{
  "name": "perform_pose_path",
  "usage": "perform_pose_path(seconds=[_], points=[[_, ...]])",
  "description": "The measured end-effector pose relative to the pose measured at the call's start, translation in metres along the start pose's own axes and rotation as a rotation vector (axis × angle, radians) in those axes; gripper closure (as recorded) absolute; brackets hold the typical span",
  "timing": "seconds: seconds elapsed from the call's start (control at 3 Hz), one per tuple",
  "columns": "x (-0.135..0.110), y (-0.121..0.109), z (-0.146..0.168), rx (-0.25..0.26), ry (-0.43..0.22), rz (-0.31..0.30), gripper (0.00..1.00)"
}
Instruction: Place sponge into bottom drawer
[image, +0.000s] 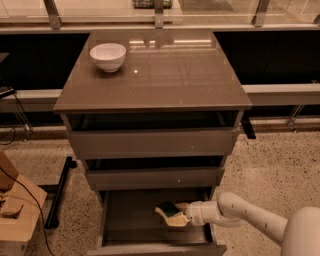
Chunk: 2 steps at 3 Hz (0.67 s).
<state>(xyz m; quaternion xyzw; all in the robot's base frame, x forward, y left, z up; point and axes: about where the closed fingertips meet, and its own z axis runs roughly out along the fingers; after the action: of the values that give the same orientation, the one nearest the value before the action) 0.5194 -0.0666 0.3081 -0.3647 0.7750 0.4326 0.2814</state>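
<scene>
With the placing step in hand, we read the scene from the cabinet (150, 145) downward. Its worktop (170, 75) plays no part in the present move. Beneath two upper drawers, the bottom drawer (127, 220) stands pulled out, with its dark floor exposed. The arm (250, 215) enters from the lower right, crossing the drawer's right wall. The bowl (108, 56) rests at the worktop's far left corner, well apart from the work. The sponge (169, 212) lies within the drawer's outline, right of its middle. It is tilted, with the green face uppermost and the yellow foam beneath, and appears to hang just above the floor, not on it. The jaws, at the arm's tip inside the drawer, are clenched on the sponge's right end.

We judge the sponge to be already over its goal, so little travel remains. The step is best done by lowering gently until the foam is near or touching the floor. We would level the wrist so the block lands flat, then part the jaws fully. Light foam may cling to one finger, so a brief pause before retreat seems prudent. Withdrawal should rise back over the right wall, keeping clear of the middle drawer's front above.
</scene>
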Motion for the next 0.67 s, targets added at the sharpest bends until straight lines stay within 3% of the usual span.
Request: perform_pose_path(seconds=[0.33,0.67], points=[[0.042,-0.031,0.014,0.057,-0.014,0.094,1.0],[0.07,-0.054,0.015,0.075,0.006,0.145,1.0]])
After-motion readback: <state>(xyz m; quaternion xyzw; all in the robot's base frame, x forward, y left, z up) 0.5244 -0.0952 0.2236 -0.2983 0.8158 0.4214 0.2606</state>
